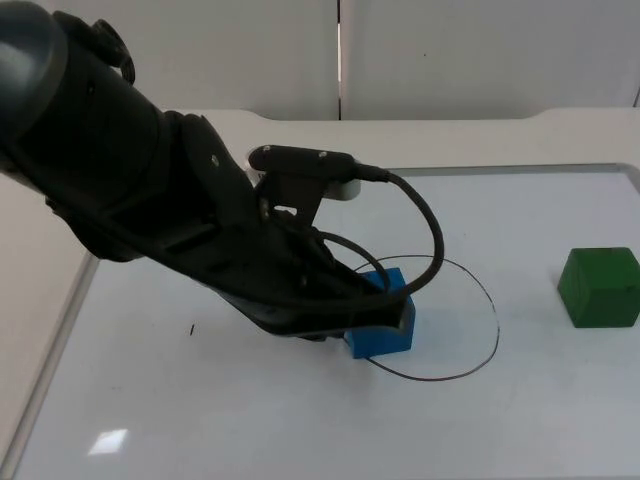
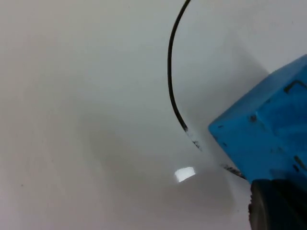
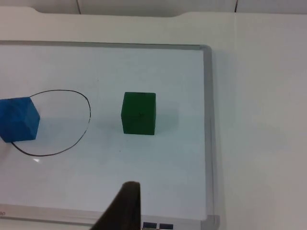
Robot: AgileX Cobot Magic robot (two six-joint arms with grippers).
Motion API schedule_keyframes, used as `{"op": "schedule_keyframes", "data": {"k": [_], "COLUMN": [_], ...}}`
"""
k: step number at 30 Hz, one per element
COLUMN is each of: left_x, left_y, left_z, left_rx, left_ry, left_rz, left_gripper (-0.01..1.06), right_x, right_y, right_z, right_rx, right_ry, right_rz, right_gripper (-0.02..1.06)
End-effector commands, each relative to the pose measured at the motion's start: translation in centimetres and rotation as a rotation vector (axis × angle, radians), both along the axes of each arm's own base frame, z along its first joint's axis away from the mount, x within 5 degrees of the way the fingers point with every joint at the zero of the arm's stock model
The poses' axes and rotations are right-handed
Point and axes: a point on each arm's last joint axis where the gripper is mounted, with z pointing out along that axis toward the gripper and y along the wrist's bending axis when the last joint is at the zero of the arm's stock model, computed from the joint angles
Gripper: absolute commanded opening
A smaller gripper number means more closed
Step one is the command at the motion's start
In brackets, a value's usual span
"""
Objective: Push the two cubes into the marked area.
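Note:
A blue cube point(image 1: 385, 340) point(image 2: 268, 134) point(image 3: 18, 120) sits across the left edge of a black drawn loop point(image 1: 497, 335) point(image 2: 170, 81) point(image 3: 89, 112) on the white board. My left gripper point(image 1: 400, 312) point(image 2: 273, 208) is low on the board, right against the cube's left side, and the arm hides part of the cube in the top view. A green cube point(image 1: 600, 287) point(image 3: 139, 113) stands outside the loop, to its right, with nothing touching it. My right gripper point(image 3: 125, 206) waits well back from the green cube, above the board's near edge.
The board has a thin metal frame point(image 3: 209, 120) point(image 1: 628, 168), with a white table top beyond it. The grey partition wall point(image 1: 450, 50) stands at the back. Open board lies between the loop and the green cube.

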Motion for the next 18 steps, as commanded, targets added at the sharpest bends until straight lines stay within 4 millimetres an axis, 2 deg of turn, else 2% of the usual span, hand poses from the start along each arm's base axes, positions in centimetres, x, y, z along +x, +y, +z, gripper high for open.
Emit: {"op": "schedule_keyframes", "data": {"k": [1, 18], "left_x": [0.08, 0.17], "left_y": [-0.25, -0.48], "left_z": [0.06, 0.25], "left_rx": [-0.001, -0.009], "left_ry": [-0.015, -0.007], "left_rz": [-0.002, -0.010], "left_gripper": [0.00, 0.00], "right_x": [0.01, 0.01], "right_y": [0.05, 0.05], "right_z": [-0.01, -0.01], "right_rx": [0.000, 0.000], "right_ry": [-0.008, -0.008], "right_rz": [0.000, 0.000], "right_gripper": [1.05, 1.05]}}
